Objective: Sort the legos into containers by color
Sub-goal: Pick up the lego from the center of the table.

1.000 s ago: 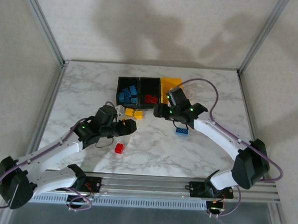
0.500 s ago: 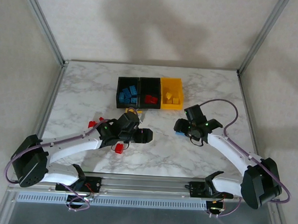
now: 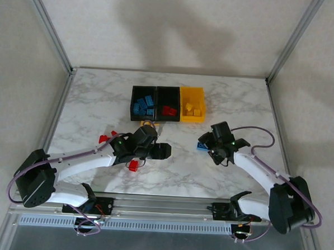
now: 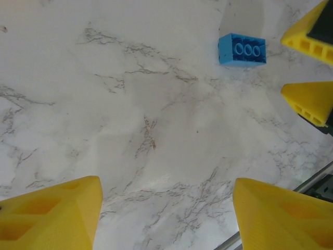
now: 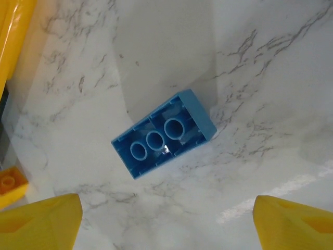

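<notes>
1. Legos are partly sorted. Blue bricks [image 3: 144,105] sit in the left black bin [image 3: 133,103], two red bricks lie in the middle black bin [image 3: 168,96], and yellow bricks [image 3: 193,110] are in the yellow bin [image 3: 192,94].
2. Loose pieces lie on the marble table [image 3: 95,99]. Two red legos are beside the left arm, another red lego [image 3: 133,166] lies nearer the bases, and a yellow lego [image 3: 148,124] sits just in front of the black bins.
3. A loose blue lego [image 5: 164,133] lies on the marble with its hollow underside up, three round tubes showing.
4. The right gripper [image 5: 166,200] hovers over this blue lego with its yellow fingers spread wide. The brick lies ahead of the tips, touching neither, and nothing is held.
5. The left gripper [image 4: 166,182] hangs over bare marble near the table's middle, its fingers well apart and empty.
6. In the left wrist view the blue lego [image 4: 242,49] lies well ahead, just beside the right gripper's fingertips [image 4: 309,99].
</notes>
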